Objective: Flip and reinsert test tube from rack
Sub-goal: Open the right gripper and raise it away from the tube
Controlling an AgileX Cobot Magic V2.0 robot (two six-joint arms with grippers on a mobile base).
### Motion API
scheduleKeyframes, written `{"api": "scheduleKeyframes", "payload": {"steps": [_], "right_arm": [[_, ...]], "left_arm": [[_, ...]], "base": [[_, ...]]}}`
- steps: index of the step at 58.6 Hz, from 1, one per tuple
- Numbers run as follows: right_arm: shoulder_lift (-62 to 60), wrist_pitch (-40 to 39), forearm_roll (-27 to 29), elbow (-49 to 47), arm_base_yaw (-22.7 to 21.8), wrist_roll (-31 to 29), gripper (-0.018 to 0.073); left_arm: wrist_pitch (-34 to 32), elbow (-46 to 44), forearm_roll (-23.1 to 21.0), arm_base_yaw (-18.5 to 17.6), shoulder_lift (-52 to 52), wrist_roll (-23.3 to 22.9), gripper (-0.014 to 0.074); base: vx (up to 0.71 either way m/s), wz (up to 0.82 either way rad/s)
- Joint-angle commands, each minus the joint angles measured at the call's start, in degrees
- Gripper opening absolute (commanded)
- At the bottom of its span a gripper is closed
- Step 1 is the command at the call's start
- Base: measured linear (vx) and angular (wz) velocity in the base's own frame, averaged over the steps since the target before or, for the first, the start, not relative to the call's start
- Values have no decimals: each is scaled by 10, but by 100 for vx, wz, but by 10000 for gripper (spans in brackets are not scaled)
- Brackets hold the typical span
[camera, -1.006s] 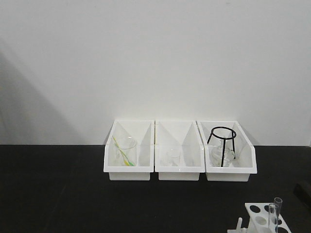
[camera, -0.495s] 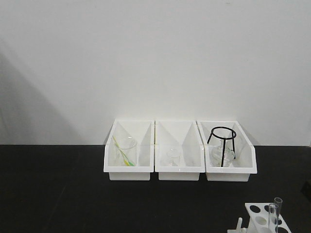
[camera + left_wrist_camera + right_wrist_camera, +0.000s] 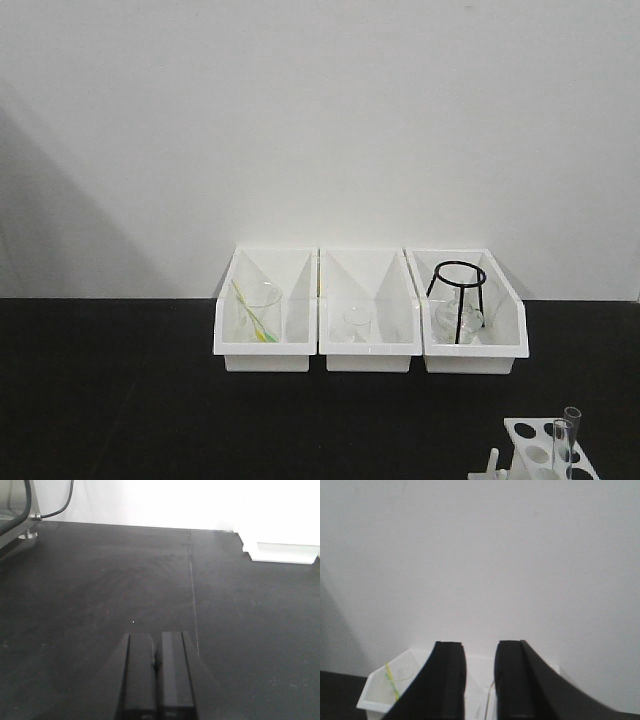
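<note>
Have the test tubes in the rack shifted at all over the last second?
No. In the front view the test tubes stand in the same holes of the rack, same offset from the right bin.

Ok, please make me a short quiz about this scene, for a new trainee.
1. True or false: the left gripper is shut with nothing between its fingers.
2. How many test tubes stand in the rack? A) none B) two C) four
3. Which white bin holds the black wire tripod: left, middle or right in the front view?

Key: 1 true; 2 B, the test tube and its twin; 3 the right bin.
</note>
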Motion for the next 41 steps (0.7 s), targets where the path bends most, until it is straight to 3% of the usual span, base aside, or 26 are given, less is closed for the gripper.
{"api": "scheduleKeyframes", "payload": {"steps": [1,6,11,14,18,24,36,41], "right_arm": [[-22,77,151,-16,39,-146,88],[-54,181,313,-16,74,-309,-16],[-92,260,452,-7,84,-490,-14],[-120,272,489,9,81,-582,-13],[-167,266,530,47,74,-646,-13],[-232,242,523,112,65,-621,-13],[-315,227,432,242,64,-446,-13],[-316,289,431,236,64,-428,-12]], "left_arm": [[-49,0,-3,-4,-6,0,-6],[-49,0,-3,-4,-6,0,-6],[-49,0,-3,-4,-6,0,-6],[-49,0,-3,-4,-6,0,-6],[-49,0,-3,-4,-6,0,-6],[-49,0,-3,-4,-6,0,-6],[-50,0,-3,-4,-6,0,-6],[-50,0,-3,-4,-6,0,-6]], "base": [[0,0],[0,0],[0,0],[0,0],[0,0],[0,0],[0,0],[0,0]]}}
